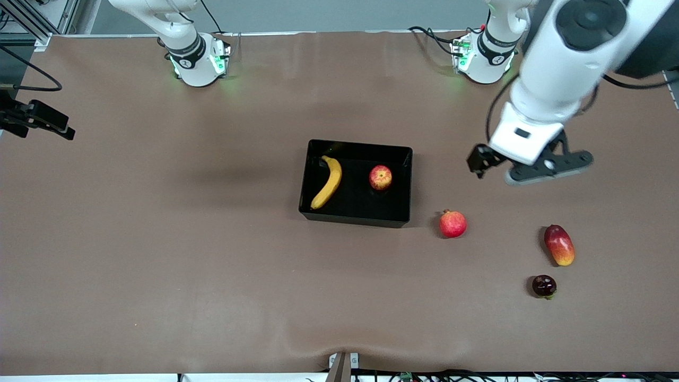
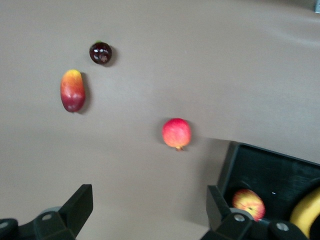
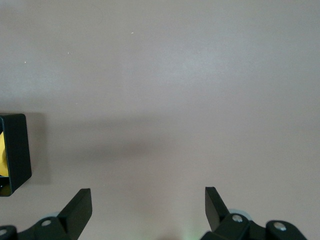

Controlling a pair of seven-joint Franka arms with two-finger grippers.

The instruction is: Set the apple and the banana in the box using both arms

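Observation:
The black box sits mid-table. The banana and the apple lie inside it, apart from each other, the banana toward the right arm's end. My left gripper is open and empty, up in the air over bare table between the box and the left arm's end. Its wrist view shows the open left gripper, the box, the apple and part of the banana. My right gripper is open and empty over bare table, with the box's corner at the view's edge. It shows at the edge of the front view.
A pinkish-red round fruit with a crown nub lies just off the box, nearer to the front camera. A red-yellow mango and a dark round fruit lie toward the left arm's end. My black right gripper juts in at the right arm's end.

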